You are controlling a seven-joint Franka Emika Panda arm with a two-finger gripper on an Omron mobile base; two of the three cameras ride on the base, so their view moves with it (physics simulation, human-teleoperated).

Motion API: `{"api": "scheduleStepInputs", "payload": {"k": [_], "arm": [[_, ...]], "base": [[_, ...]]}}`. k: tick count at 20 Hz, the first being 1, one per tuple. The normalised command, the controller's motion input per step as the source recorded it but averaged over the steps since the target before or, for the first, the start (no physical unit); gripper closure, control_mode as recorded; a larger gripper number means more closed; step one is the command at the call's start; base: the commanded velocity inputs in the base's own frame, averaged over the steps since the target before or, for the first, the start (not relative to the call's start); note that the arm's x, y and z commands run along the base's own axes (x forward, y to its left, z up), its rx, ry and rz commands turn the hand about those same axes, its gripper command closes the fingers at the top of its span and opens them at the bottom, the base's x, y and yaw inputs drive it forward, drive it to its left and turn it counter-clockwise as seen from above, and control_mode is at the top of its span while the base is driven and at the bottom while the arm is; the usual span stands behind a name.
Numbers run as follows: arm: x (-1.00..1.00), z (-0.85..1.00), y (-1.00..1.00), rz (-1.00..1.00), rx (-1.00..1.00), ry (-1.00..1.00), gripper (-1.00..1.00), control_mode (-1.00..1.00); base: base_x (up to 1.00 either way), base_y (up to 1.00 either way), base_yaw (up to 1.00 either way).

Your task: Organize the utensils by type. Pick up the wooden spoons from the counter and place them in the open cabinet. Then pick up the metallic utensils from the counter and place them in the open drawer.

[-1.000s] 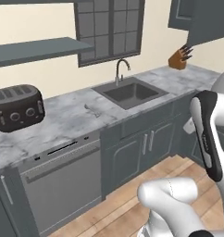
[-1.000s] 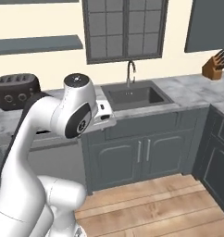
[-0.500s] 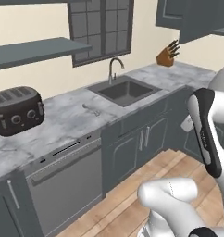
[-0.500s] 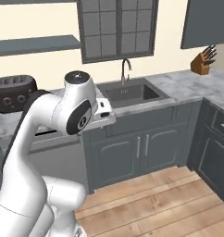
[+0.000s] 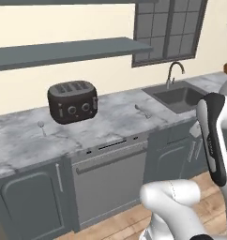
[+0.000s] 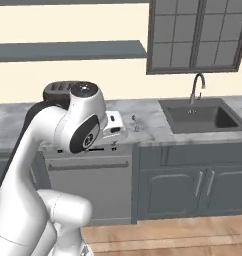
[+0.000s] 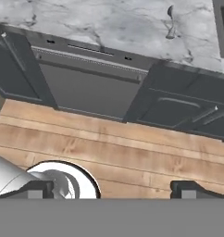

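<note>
A small silver metal spoon (image 5: pixel 142 111) lies on the marble counter (image 5: pixel 110 119) between the toaster and the sink. It shows again as the spoon (image 6: pixel 135 123) just right of my hand and the spoon (image 7: pixel 171 22) on the counter (image 7: pixel 100 21). Another thin metal spoon (image 5: pixel 42 127) lies left of the toaster. My gripper (image 7: pixel 113 189) hangs open and empty over the wooden floor in front of the counter, short of the spoon. The wooden spoons, the cabinet and the drawer are out of view.
A black toaster (image 5: pixel 72 101) stands on the counter above the dishwasher (image 5: pixel 110 176). The sink (image 5: pixel 178 96) with its faucet (image 5: pixel 174 71) lies to the right. Grey cupboard doors (image 7: pixel 188 115) run below the counter. A long shelf (image 5: pixel 68 50) hangs on the wall.
The whole picture has shifted: the base has turned to the left, so the sink slid right, the knife block slid to the right edge of the frame and the toaster came to the middle. The gripper stays open.
</note>
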Motion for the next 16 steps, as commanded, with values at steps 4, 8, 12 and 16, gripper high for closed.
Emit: {"api": "scheduleStepInputs", "payload": {"k": [4,8,12,16], "arm": [[0.0,0.0,0.0,0.0,0.0,0.0,-1.0,1.0],[0.0,0.0,0.0,0.0,0.0,0.0,-1.0,1.0],[0.0,0.0,0.0,0.0,0.0,0.0,-1.0,1.0],[0.0,0.0,0.0,0.0,0.0,0.0,-1.0,1.0]], "base": [[0.65,-0.13,0.19],[0.72,-0.13,0.0],[0.72,-0.4,0.0],[0.71,-0.34,0.0]]}}
